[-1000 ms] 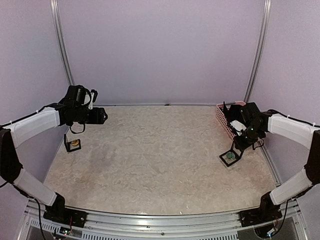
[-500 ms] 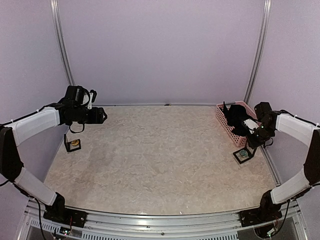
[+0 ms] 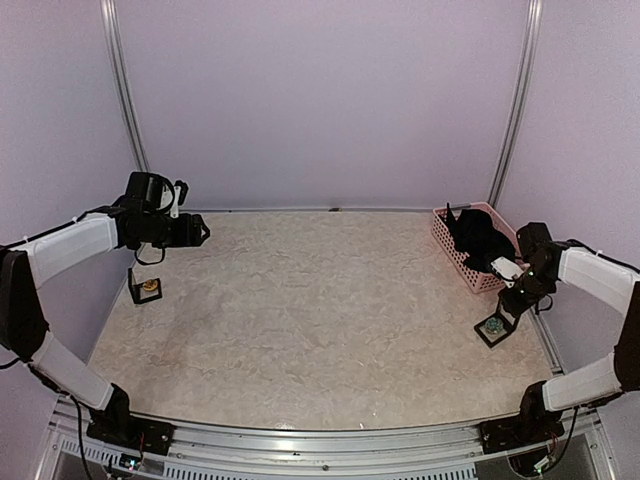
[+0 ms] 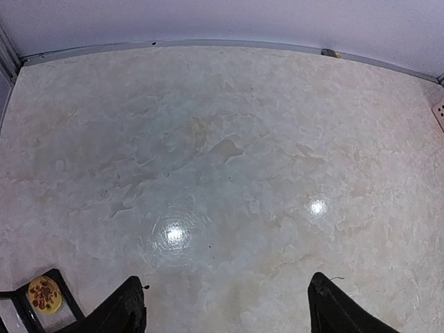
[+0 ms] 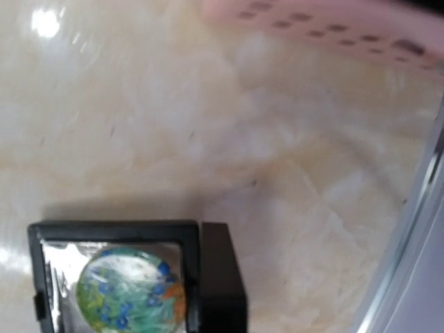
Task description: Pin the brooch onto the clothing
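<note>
A green-and-blue brooch [image 3: 492,326] [image 5: 128,291] sits inside a black display frame [image 5: 187,232] that stands on the table at the far right. My right gripper [image 3: 512,300] is down at the frame's top edge and appears shut on it; its fingers do not show in the right wrist view. The clothing [image 3: 473,238] is a bundled black heap in a pink basket [image 3: 452,250] at the back right. A second, yellow brooch [image 3: 149,287] [image 4: 44,293] rests in its own black frame at the left. My left gripper [image 3: 200,231] [image 4: 229,312] hangs open above the table, empty.
The pink basket's rim [image 5: 326,21] lies just beyond the green brooch's frame. A metal rail [image 5: 416,229] marks the table's right edge close by. Purple walls enclose the marbled table [image 3: 320,310] on three sides.
My right gripper carried the framed green brooch rightwards and a little nearer, down towards the table's right edge. The left arm drew back slightly to the left.
</note>
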{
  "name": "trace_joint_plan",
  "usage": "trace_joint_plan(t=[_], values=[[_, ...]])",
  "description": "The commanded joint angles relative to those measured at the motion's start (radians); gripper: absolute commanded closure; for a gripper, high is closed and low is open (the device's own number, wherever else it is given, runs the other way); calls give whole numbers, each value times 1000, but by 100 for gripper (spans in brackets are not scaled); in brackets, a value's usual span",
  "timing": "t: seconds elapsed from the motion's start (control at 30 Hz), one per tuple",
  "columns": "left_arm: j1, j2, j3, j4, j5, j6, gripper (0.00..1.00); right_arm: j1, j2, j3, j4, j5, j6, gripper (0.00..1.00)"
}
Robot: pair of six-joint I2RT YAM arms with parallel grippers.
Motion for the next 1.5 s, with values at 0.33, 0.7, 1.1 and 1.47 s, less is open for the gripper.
trace_joint_plan(t=[0.33, 0.7, 1.1, 1.47], values=[[10, 5, 36, 21, 35, 5, 17, -4, 9, 47, -38, -24, 8, 42], [-3, -22, 24, 45, 27, 21, 17, 43, 160, 555, -186, -360, 215, 27], [-87, -15, 32, 12, -50, 40, 16, -40, 734, 865, 40, -47, 632, 21], [-148, 15, 72, -9, -101, 60, 17, -68, 769, 983, 80, -198, 664, 100]])
